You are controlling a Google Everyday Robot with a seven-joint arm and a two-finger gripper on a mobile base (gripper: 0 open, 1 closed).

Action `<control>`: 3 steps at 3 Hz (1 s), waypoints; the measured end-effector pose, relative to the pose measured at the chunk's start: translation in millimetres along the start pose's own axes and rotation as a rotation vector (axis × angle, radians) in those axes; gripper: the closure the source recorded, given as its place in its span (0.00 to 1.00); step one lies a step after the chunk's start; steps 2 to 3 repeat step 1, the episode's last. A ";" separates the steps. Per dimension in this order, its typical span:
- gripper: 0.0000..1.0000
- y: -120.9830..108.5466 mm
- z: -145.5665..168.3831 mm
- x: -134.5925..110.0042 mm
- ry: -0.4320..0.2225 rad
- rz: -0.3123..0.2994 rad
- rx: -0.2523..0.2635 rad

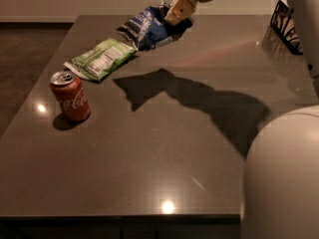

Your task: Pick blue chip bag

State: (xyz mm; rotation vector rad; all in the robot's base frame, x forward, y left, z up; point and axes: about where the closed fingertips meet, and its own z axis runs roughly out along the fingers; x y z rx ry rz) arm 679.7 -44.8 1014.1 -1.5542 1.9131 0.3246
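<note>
The blue chip bag (147, 28) is crinkled dark blue with white lettering. It hangs in the air above the far part of the dark table (164, 148), and its shadow lies on the tabletop below. My gripper (174, 15) is at the top middle of the view, shut on the bag's right end, with its tan fingers (178, 9) pressed on the foil. My white arm reaches in from the upper right.
A light-green snack bag (99, 59) lies at the table's far left. A red cola can (71, 96) stands upright near the left edge. A dark rack (285, 21) sits at the far right. My white body (281, 178) fills the lower right.
</note>
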 end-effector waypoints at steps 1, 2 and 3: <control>1.00 0.0 0.1 0.0 0.000 0.000 0.000; 1.00 0.0 0.1 0.0 0.000 0.000 0.000; 1.00 0.0 0.1 0.0 0.000 0.000 0.000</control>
